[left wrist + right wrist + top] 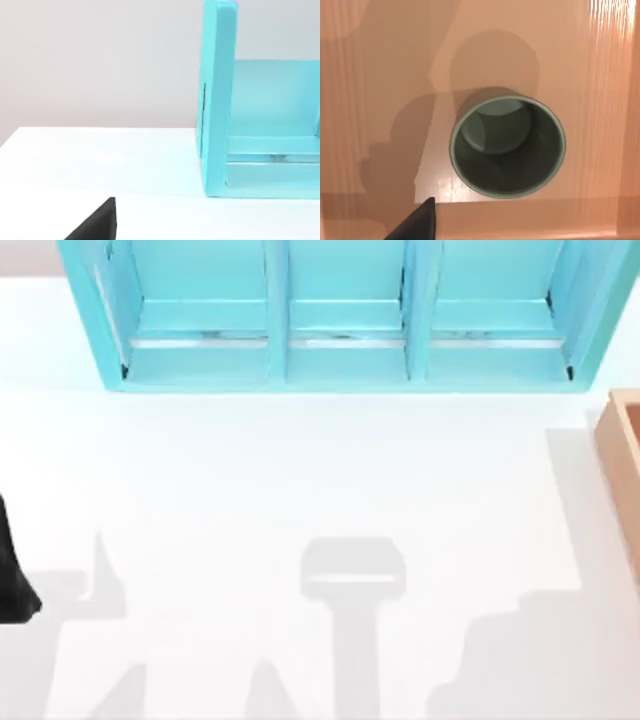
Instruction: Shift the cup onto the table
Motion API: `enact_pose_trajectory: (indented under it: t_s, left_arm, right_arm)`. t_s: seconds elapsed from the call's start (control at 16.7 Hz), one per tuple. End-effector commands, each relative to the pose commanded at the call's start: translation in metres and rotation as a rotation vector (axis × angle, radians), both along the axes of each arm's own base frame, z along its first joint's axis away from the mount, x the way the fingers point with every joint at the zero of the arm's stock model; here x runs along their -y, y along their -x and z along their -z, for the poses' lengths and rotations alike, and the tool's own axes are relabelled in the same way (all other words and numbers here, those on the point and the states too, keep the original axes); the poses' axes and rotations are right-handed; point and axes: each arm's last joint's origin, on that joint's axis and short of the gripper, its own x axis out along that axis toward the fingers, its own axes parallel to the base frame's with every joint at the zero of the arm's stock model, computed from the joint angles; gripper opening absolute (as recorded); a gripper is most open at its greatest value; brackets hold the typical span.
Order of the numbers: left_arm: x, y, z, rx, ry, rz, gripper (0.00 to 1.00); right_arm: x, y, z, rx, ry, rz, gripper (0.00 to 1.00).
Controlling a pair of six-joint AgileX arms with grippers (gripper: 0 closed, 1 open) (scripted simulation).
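cup [507, 147] upright in the wooden box [622, 465], right of table [300, 490]; shelf unit [345, 320] behind.
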Motion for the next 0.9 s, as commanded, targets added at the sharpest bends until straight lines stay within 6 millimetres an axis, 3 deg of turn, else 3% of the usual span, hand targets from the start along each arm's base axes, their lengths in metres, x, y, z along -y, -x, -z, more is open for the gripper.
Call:
enact_pose_trajectory:
  t_s: [0.3,0.66,0.9]
  left_arm:
    - [0.000,0.000,0.000,0.000,0.000,0.000,1.00]
    - [0.000,0.000,0.000,0.000,0.000,0.000,1.00]
    - [0.000,0.000,0.000,0.000,0.000,0.000,1.00]
  right_arm:
    - [0.024,-0.021,0.008,-0.163,-0.073,0.000,1.00]
    - [0.024,-0.022,0.009,-0.165,-0.073,-0.003,1.00]
    - [0.026,-0.024,0.035,-0.167,-0.075,0.000,1.00]
